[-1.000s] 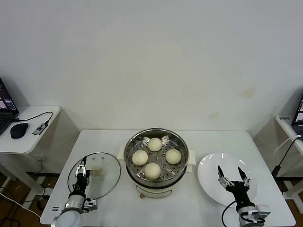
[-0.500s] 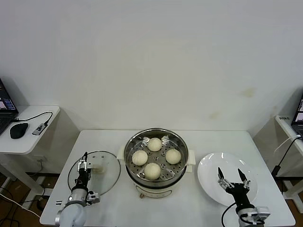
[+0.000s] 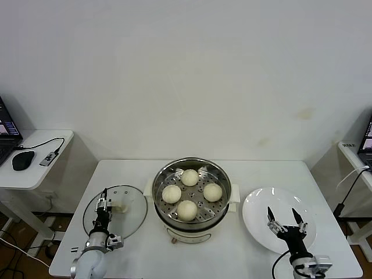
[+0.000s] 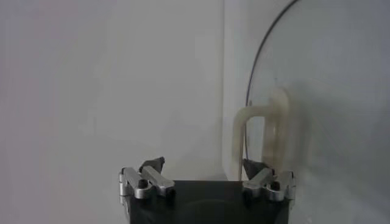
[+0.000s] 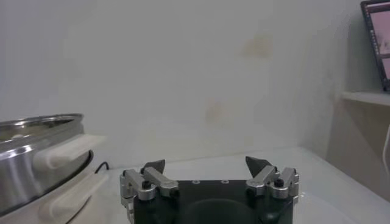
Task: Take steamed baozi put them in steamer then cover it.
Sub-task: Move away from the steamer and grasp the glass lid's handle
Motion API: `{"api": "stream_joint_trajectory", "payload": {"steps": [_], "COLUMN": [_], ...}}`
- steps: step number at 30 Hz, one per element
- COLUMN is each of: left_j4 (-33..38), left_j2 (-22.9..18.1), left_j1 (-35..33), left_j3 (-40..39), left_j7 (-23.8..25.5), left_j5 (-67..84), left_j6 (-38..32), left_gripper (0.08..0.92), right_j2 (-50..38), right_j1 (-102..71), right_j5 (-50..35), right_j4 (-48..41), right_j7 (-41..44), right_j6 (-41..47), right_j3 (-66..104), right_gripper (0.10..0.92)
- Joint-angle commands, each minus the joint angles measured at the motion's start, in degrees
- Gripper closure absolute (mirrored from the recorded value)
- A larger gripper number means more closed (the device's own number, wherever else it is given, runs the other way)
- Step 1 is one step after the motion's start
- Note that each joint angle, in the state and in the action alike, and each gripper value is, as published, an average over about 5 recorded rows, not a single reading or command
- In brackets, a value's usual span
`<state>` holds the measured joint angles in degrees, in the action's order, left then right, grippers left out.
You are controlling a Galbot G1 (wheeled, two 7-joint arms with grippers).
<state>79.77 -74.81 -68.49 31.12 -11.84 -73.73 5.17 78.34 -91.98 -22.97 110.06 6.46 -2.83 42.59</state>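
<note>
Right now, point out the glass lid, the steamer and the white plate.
glass lid point(image 3: 131, 216), head view, bare glass near its right edge.
steamer point(image 3: 192, 162), head view, far steel rim.
white plate point(image 3: 256, 212), head view, bare left part.

The robot's left gripper point(image 3: 103, 203), dark with silver finger links, sits low near the table's front-left corner, its jaws apart. The matching right gripper point(image 3: 283, 220) waits near the table's front-right corner, wrist level and black fingertips point(image 5: 153, 165) spread wide.

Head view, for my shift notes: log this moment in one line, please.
baozi: four in steamer | cover: on table, off pot | left gripper: at cover handle | right gripper: open over plate
</note>
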Motion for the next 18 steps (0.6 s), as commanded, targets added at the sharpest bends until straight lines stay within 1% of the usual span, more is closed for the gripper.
{"api": "stream_joint_trajectory", "payload": {"steps": [1, 12, 16, 18], "left_j4": [-2.75, -2.50, 1.00, 4.00], "left_j2": [0.23, 0.64, 0.76, 0.55], "left_j1": [0.35, -0.06, -1.30, -2.52], "left_j3": [0.03, 0.18, 0.43, 0.74], "left_j7": [-0.88, -1.50, -0.05, 1.25], "left_j5": [0.57, 1.77, 2.08, 2.38], "left_j6": [-0.64, -1.18, -0.55, 0.44], "left_gripper": [0.363, 0.675, 0.795, 0.838], "right_j2": [0.00, -0.12, -0.30, -0.40], "right_j1": [-0.30, -0.67, -0.58, -0.52], "right_j5": [0.08, -0.07, -0.37, -0.54], "right_j4": [0.41, 0.91, 1.45, 1.71], "right_j7": [0.03, 0.03, 0.06, 0.08], "right_j6": [-0.08, 0.07, 0.27, 0.29], "right_j3": [0.08, 0.48, 0.77, 0.83], "right_gripper": [0.203, 0.203, 0.203, 0.203]}}
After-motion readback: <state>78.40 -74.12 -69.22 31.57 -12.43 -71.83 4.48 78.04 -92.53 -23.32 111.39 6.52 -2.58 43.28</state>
